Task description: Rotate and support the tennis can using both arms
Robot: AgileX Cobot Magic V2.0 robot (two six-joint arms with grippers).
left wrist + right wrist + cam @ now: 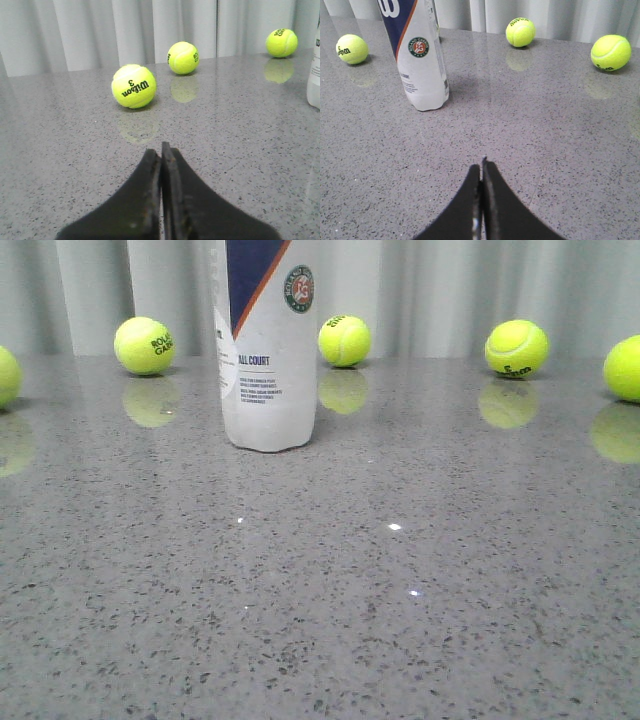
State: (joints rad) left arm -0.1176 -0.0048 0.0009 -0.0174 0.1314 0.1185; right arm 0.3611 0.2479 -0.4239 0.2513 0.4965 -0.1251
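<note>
I see the tennis can (267,345) upright on the grey surface (400,590), long axis vertical, base down, top cut off in the front view. Left gripper (161,150) and right gripper (482,167): jaws pressed together, holding nothing, well apart from the can. Only the left wrist view shows the whole Wilson 3 ball (133,86).

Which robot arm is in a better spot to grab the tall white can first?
Probably the right. The right gripper has the upright tennis can ahead and to the left. From the left gripper, only the can's edge shows, off to one side. Both grippers are shut and must open.
</note>
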